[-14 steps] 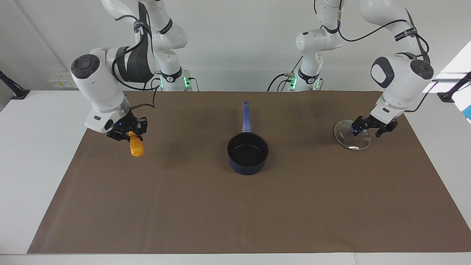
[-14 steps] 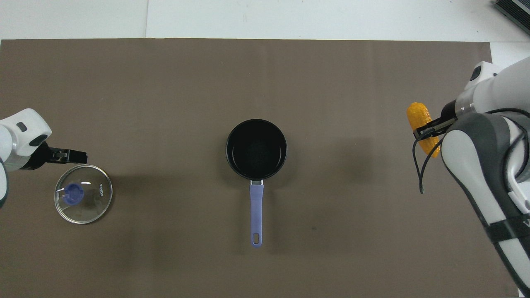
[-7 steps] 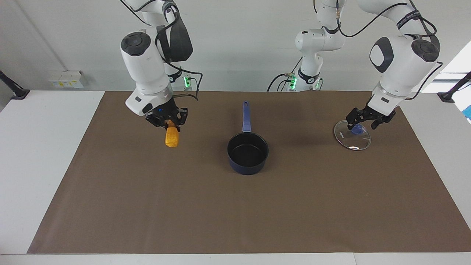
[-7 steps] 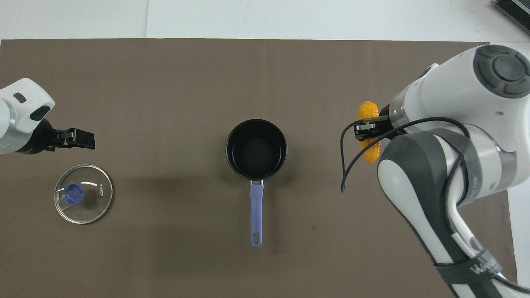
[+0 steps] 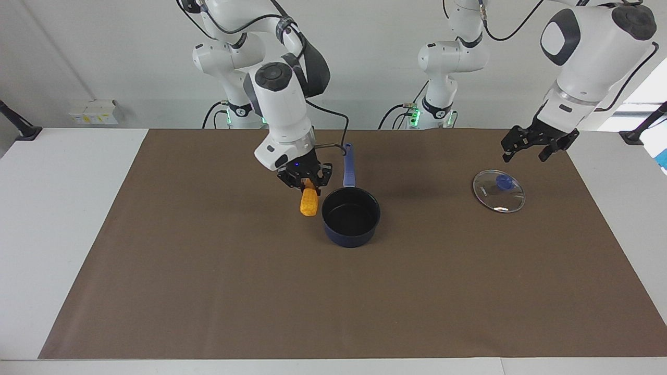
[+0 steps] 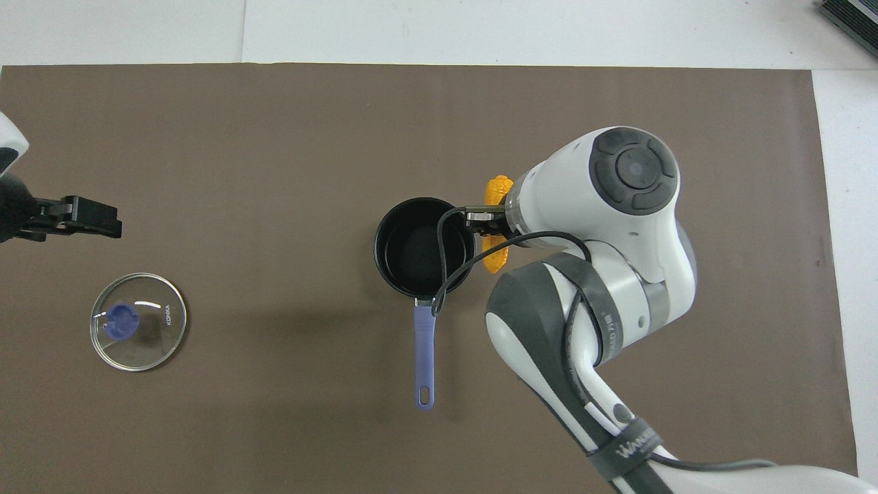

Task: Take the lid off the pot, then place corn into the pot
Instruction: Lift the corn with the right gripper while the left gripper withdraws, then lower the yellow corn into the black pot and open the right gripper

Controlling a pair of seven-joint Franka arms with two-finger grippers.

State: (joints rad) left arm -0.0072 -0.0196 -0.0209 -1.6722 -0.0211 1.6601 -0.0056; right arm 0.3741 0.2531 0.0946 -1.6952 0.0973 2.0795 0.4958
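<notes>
Right gripper (image 5: 305,183) fingers pinching corn (image 5: 309,202) top beside pot (image 5: 350,216): light, stiff, bumpy, grippy. Left gripper (image 5: 539,145) fingers spread above lid (image 5: 498,191).

**Materials and finishes**

Matt brown mat (image 5: 208,291), smooth, cloth or paper unclear. Clear glossy glass lid (image 5: 498,190) with metal rim and blue plastic-looking knob, at 3 o'clock from pot (image 5: 350,217) in facing view. Dark pot, black semi-matt inside, satin blue handle. Bumpy orange-yellow corn (image 5: 309,202), slight sheen. Glossy white arm shells.
</notes>
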